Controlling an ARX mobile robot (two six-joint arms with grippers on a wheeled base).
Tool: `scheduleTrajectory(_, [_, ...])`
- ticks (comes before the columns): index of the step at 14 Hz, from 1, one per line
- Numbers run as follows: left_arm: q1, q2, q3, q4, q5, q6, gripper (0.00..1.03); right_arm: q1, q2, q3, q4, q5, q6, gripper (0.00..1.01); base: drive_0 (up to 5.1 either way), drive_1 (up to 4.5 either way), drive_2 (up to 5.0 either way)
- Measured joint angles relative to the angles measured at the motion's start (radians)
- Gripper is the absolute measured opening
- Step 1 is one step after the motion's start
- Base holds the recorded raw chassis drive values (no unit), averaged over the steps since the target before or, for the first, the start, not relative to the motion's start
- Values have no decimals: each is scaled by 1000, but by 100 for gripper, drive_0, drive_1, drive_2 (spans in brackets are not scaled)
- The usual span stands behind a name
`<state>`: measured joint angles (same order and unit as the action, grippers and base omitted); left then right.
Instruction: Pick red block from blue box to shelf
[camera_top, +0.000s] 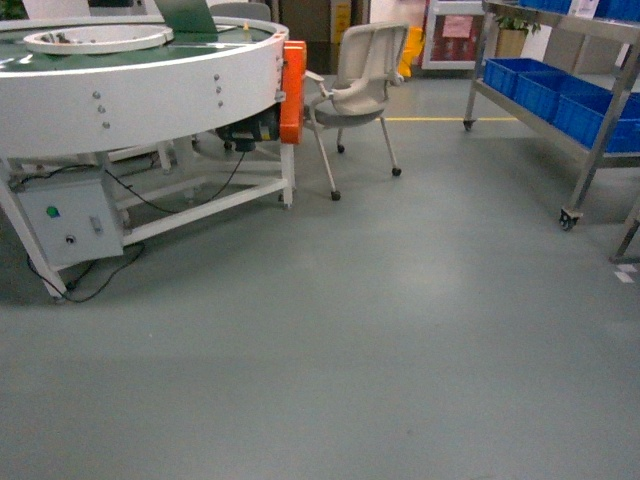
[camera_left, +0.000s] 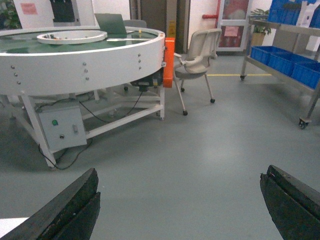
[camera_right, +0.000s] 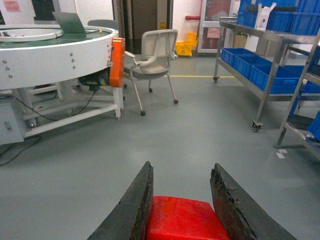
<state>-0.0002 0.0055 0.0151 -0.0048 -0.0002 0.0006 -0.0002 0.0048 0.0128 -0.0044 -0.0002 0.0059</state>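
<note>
Left gripper (camera_left: 177, 210): my 2 black jaws spread wide, holding nothing.
Right gripper (camera_right: 182, 200): my 2 black jaws clamp the small red plastic block (camera_right: 185, 220).

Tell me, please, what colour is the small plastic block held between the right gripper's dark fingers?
Red: the small plastic block shows best in the right wrist view.

You won't find any text you can read in these views. The pink notice (camera_left: 28, 8) on the far wall behind the round conveyor, the poster (camera_right: 214, 33) on the glass door, and the white tag (camera_right: 263, 14) on the shelf (camera_right: 270, 65) are all too small and blurred to make out.
</note>
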Motion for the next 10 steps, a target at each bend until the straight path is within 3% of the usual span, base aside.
scheduleTrajectory(10, [0,0,0,0,0,0,98,0,0,0,3,0,0,28,0,0,0])
